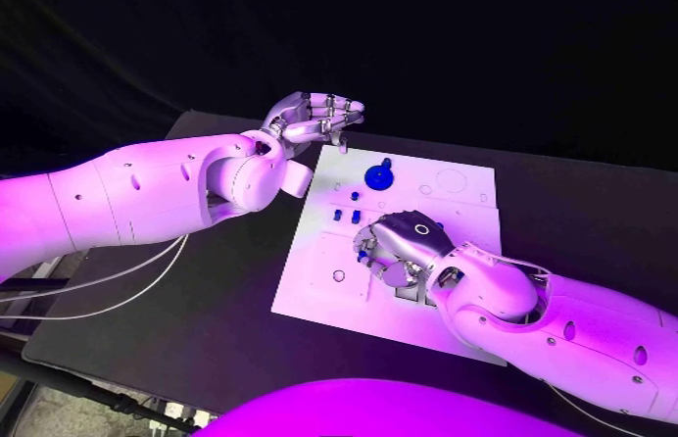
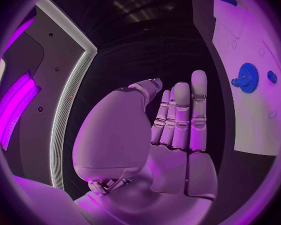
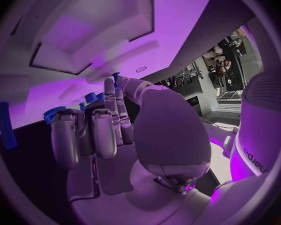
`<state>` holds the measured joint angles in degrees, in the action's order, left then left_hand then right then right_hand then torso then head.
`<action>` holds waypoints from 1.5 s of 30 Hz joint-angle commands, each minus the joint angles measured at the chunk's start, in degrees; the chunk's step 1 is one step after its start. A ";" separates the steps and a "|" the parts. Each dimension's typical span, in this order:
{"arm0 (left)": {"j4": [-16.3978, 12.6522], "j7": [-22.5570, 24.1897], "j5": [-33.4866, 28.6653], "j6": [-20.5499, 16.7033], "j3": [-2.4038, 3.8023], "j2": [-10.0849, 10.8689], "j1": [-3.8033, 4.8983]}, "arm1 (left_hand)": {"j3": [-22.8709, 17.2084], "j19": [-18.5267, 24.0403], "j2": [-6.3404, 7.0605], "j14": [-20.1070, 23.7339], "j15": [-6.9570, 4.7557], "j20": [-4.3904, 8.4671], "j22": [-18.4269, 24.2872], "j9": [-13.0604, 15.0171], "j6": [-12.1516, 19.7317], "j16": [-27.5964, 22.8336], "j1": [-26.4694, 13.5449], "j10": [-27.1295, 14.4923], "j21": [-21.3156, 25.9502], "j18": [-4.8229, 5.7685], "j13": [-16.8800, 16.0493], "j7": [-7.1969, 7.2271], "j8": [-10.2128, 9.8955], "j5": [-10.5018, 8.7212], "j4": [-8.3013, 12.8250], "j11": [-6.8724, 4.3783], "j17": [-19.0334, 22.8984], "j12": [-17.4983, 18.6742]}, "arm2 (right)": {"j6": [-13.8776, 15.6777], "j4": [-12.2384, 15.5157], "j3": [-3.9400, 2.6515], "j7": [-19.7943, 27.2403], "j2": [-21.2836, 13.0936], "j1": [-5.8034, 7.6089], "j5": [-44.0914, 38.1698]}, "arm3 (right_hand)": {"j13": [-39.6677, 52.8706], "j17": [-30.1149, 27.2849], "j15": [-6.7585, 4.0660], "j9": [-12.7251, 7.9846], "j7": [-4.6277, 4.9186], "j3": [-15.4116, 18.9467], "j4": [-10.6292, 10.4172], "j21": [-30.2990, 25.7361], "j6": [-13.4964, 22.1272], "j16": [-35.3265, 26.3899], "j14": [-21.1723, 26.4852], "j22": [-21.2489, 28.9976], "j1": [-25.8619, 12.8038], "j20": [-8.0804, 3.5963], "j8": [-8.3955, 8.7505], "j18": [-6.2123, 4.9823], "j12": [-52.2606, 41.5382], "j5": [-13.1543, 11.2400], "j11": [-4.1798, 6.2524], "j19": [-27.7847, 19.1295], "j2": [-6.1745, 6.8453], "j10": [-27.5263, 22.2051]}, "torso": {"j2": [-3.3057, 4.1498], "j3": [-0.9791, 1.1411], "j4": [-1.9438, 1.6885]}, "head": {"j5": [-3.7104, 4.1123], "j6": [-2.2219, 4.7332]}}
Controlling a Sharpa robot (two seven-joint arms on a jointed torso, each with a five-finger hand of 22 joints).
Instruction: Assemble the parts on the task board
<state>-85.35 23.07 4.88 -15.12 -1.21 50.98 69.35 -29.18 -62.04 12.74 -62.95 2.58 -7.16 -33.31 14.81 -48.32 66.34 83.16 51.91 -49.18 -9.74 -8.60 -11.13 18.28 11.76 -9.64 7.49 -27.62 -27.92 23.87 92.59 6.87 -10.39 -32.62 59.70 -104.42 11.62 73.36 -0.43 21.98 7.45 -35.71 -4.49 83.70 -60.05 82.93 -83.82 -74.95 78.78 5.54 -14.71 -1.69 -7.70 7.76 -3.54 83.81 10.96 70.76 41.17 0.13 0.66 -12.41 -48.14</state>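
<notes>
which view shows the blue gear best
The left wrist view: the blue gear sits unobstructed on the task board, teeth visible. The head view shows it small; the right wrist view shows a toothed blue edge behind the right hand.

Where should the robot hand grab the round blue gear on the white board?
Probably by its toothed rim, coming down from above. The blue gear seems to lie flat on the task board, so only its edge offers grip. The left hand, nearby with fingers apart, looks closest.

The white task board [image 1: 466, 197] lies flat on the tabletop; a round blue gear part [image 1: 379, 175] sits near its far edge, small blue parts [image 1: 345, 216] beside.
</notes>
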 commanded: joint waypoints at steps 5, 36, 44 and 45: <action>0.03 0.26 -0.31 0.45 0.04 -0.24 0.04 | -0.36 0.01 0.05 0.44 0.02 -0.16 0.05 -0.08 0.24 -0.20 0.23 -0.35 0.33 -0.82 -0.08 -0.06 -0.25 0.20 -0.03 -0.16 0.05 -0.36 | -3.09 -0.38 0.20 -0.31 0.35 -0.18 -1.27 | -0.16 -0.36 -0.23 0.10 0.25 0.48 0.28 -0.10 0.09 -0.33 -2.92 -12.11 -1.55 -0.32 -0.11 0.23 0.80 -0.03 -0.23 3.43 0.24 -0.05 | -0.02 -0.02 0.05 | -0.07 -0.14; 0.14 -0.15 -0.31 0.67 0.02 0.16 0.04 | -0.44 0.04 0.06 0.52 0.05 -0.19 0.08 -0.10 0.38 -0.18 0.15 -0.59 0.38 -0.84 -0.11 -0.09 -0.26 0.20 0.05 -0.13 0.12 -0.51 | 2.57 7.24 -1.20 -1.92 -8.78 2.32 -0.32 | -1.89 -4.57 1.61 -1.81 1.98 4.49 -0.66 -5.88 6.93 -2.41 -1.65 -9.80 -5.99 1.46 5.09 -1.04 3.39 0.57 -2.38 0.92 3.77 -7.50 | -0.09 -0.05 0.19 | 1.88 1.34; 0.07 -0.13 -0.31 0.95 -0.11 0.19 0.03 | -0.44 0.04 0.06 0.52 0.05 -0.19 0.08 -0.10 0.38 -0.18 0.15 -0.59 0.38 -0.84 -0.11 -0.09 -0.26 0.20 0.05 -0.13 0.12 -0.51 | -5.98 6.23 -1.78 -1.50 -14.91 6.49 4.65 | -2.61 -6.61 1.65 -2.00 1.91 10.82 -1.59 -9.51 7.33 -3.51 -0.98 -8.27 -5.66 1.45 5.80 -1.73 2.97 1.57 -2.33 -0.51 3.57 -10.29 | -0.20 -0.15 0.40 | 3.48 2.13; 0.07 -0.12 -0.31 0.96 -0.11 0.20 0.03 | -0.44 0.04 0.06 0.52 0.05 -0.19 0.08 -0.10 0.38 -0.18 0.15 -0.59 0.38 -0.84 -0.11 -0.09 -0.26 0.20 0.05 -0.13 0.12 -0.51 | -6.60 5.98 -1.80 -1.40 -15.33 6.70 4.86 | -2.72 -6.87 1.57 -2.02 1.64 13.18 -2.00 -9.83 7.30 -3.64 -0.84 -8.15 -5.01 1.41 5.90 -1.78 2.53 1.75 -2.32 -0.59 2.97 -10.68 | -0.21 -0.16 0.43 | 3.55 2.21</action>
<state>-85.13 22.69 4.85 -15.03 -1.35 51.23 69.34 -29.18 -62.04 12.74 -62.95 2.58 -7.16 -33.32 14.77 -48.32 66.34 83.16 51.71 -49.18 -9.73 -8.65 -11.13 18.28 11.76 -9.64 7.28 -27.57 -28.17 22.45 98.65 5.01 -11.66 -47.95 66.43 -102.05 8.97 66.69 0.83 20.01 9.29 -23.80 -6.29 74.15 -53.13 79.60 -84.03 -74.91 73.25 7.09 -9.17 -2.66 -4.87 9.31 -5.83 83.51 14.38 60.39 41.00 0.02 0.94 -9.19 -46.12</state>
